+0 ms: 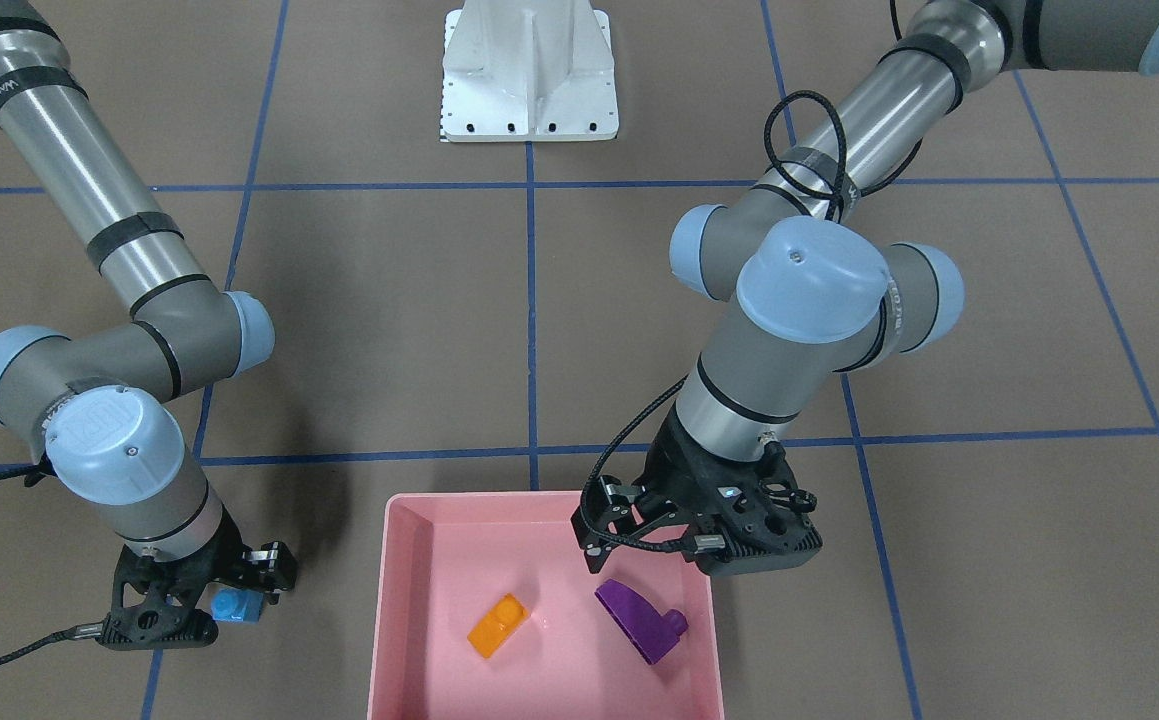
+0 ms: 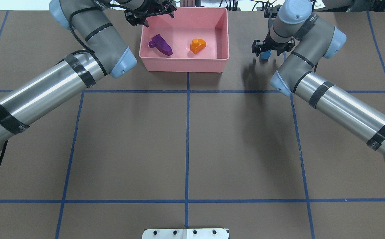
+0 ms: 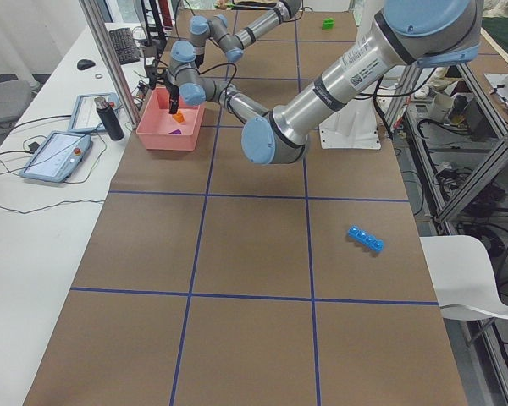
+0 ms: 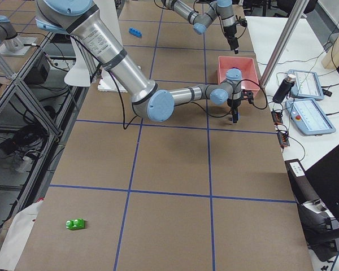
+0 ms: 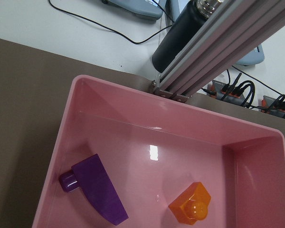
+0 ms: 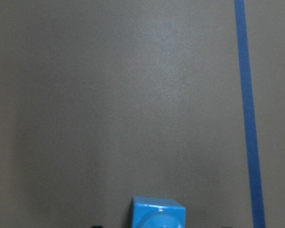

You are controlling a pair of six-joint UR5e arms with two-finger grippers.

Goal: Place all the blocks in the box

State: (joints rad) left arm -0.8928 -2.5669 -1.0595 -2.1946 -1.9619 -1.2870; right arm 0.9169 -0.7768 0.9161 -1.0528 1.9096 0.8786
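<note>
We find the box (image 1: 459,560) on the table (image 2: 185,139), on the side away from the robot's base. Two blocks lie on its floor, apart from each other: the orange block (image 1: 499,625) and the purple curved-slope block (image 1: 639,620), the purple one nearer the robot's left. The left gripper (image 2: 151,14) hangs above the box on that left side. Its jaws stand spread and have nothing between them.

The right gripper (image 2: 264,50) is out beside the box on the robot's right, down at the table top. Its jaws are still wide open, starting to close around the small light-blue block (image 6: 157,214), which shows at the bottom edge of the right wrist view with bare table beyond it.

We see two more blocks lying well away from the box. The long four-stud light-blue block (image 3: 366,239) is out toward the table's left end, and the green block (image 4: 75,224) toward its right end.
</note>
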